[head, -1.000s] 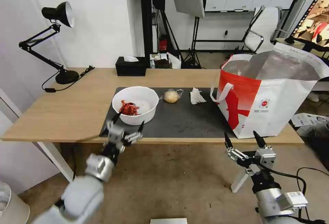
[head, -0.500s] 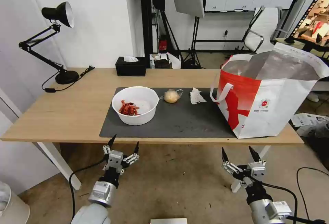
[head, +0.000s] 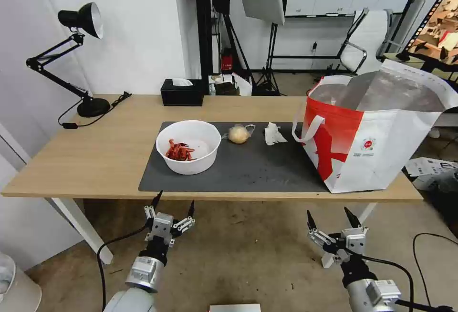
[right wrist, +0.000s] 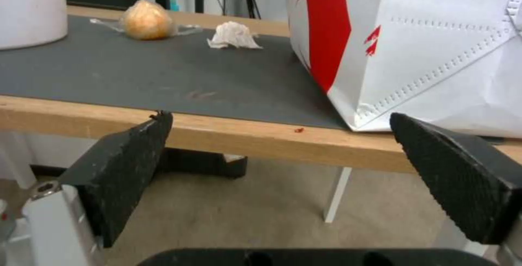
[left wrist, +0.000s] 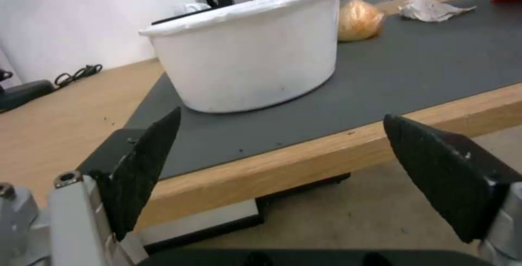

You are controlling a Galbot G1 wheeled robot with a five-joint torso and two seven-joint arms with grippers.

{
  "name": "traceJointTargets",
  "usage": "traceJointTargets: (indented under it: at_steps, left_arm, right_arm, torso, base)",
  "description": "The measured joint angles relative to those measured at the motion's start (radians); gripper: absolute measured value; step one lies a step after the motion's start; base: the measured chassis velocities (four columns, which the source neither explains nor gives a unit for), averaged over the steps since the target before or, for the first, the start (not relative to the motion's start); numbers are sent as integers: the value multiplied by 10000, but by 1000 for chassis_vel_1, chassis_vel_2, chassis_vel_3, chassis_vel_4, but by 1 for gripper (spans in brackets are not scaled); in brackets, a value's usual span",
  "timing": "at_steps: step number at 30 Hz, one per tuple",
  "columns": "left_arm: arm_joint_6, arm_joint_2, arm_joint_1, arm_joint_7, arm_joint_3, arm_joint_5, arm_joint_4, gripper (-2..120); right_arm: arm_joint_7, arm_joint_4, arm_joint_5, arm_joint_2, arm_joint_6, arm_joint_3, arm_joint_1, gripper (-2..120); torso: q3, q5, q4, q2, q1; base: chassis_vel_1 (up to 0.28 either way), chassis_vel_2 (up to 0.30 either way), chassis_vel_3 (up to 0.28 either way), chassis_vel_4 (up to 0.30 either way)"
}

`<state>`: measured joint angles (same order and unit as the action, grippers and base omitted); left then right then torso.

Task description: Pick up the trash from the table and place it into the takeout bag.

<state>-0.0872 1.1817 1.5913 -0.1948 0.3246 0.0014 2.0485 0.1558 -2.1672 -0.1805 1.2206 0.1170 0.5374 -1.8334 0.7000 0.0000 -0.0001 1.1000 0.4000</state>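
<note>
Trash is lying on the dark grey mat [head: 248, 169] of the table [head: 95, 154] in the head view: a white bowl [head: 189, 146] with red shells inside, a yellowish lump in clear wrap [head: 238, 134] just beside it, and a crumpled tissue [head: 274, 133] near the takeout bag [head: 372, 135], which stands open at the right end of the mat. The left gripper [head: 174, 202] and the right gripper [head: 329, 217] both hover just in front of the table's front edge, fingers spread wide and holding nothing. From the left wrist view, the bowl [left wrist: 250, 49] looks thin-walled and stiff, probably light, and I judge the rim is the best place to pinch, keeping it level so the shells do not spill; the lump [left wrist: 359, 20] and the tissue [left wrist: 432, 9] lie behind it. From the right wrist view, the tissue [right wrist: 234, 35] appears soft and almost weightless, so it can be pinched anywhere, while the wrapped lump [right wrist: 146, 22] may be slippery in its film and is better taken around its middle; the bag [right wrist: 413, 45] wall looks soft and could bend if pushed.
</note>
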Motion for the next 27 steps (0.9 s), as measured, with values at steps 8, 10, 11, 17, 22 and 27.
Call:
traceJointTargets:
  at_steps: [8, 10, 11, 17, 22, 27]
  left_arm:
    - [29, -58, -77, 10, -22, -154, -32, 100]
    - [32, -78, -90, 10, -13, -199, -32, 100]
    - [38, -124, -116, 11, 22, -267, -32, 100]
    - [211, -201, -157, 5, 159, -557, 118, 100]
    - [269, -210, -123, 4, 349, -619, 176, 100]
    - [272, -221, -106, 3, 468, -663, 181, 100]
  right_arm:
    - [-41, -50, -517, -449, -276, -232, 438, 100]
    - [-121, -88, -732, -593, -319, -307, 574, 100]
    - [-321, -174, -1324, -1008, -528, -524, 1056, 100]
    - [-829, -70, -3203, -2618, -1159, -1424, 3086, 100]
    - [-1246, 621, -4359, -3346, -1180, -2722, 4935, 100]
    - [-1093, 1358, -4924, -3559, -1363, -3891, 6636, 100]
  torso:
    - [0, 0, -2, 0, 0]
    - [0, 0, -1, 0, 0]
    - [1, 0, 1, 0, -1]
    - [2, -2, 1, 0, 1]
    - [2, -2, 1, -1, 1]
    - [2, 1, 0, -1, 1]
  base:
    - [0, 0, 0, 0]
    - [0, 0, 0, 0]
    - [0, 0, 0, 0]
    - [0, 0, 0, 0]
    - [0, 0, 0, 0]
    - [0, 0, 0, 0]
